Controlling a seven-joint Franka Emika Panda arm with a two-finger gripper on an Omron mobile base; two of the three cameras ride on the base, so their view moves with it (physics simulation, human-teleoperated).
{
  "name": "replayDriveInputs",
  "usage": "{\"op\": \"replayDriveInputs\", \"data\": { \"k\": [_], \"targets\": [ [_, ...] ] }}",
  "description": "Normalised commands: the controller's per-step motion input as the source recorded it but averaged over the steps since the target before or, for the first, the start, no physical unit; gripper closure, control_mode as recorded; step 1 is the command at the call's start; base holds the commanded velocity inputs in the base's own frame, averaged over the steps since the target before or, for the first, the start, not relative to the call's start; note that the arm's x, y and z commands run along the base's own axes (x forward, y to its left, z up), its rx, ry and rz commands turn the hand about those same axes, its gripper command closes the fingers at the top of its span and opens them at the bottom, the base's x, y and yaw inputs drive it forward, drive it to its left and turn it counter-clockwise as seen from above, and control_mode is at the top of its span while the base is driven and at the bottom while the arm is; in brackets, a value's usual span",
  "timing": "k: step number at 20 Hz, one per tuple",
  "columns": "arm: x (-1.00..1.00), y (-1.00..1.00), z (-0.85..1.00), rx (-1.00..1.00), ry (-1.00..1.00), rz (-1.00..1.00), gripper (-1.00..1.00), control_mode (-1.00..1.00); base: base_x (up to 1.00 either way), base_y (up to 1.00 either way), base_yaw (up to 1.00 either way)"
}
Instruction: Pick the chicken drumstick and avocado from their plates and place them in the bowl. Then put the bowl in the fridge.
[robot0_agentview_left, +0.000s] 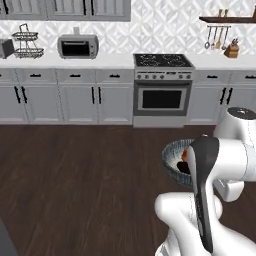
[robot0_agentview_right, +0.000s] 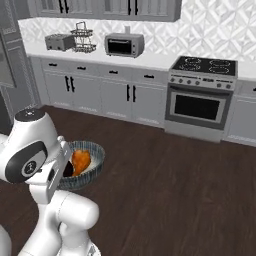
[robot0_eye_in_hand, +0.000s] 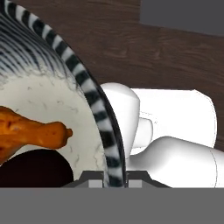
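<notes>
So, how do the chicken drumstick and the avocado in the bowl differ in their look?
The chicken drumstick is glossy orange-brown, while the avocado is almost black. The drumstick is long and tapers to a knobbed bone end; the avocado looks like a smooth rounded mass, partly cut off by the picture's edge. In the hand view the drumstick sits above the avocado. Both lie inside the bowl, held up over the wooden floor.

bowl (robot0_agentview_right: 95, 162): 1 | chicken drumstick (robot0_agentview_right: 81, 160): 1 | avocado (robot0_eye_in_hand: 35, 168): 1 | stove (robot0_agentview_left: 163, 85): 1 | toaster oven (robot0_agentview_left: 77, 47): 1

Glossy white rounded arm (robot0_agentview_left: 235, 155) links, dark grey joint caps, black strip along forearm.
</notes>
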Motion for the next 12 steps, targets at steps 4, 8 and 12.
{"op": "replayDriveInputs", "data": {
  "k": [4,8,12],
  "targets": [
    [0.0,0.0,0.0,0.0,0.0,0.0,1.0,1.0,1.0,0.0,0.04],
    [0.0,0.0,0.0,0.0,0.0,0.0,1.0,1.0,1.0,0.03,0.22],
    [0.0,0.0,0.0,0.0,0.0,0.0,1.0,1.0,1.0,0.0,0.38]
  ]
}}
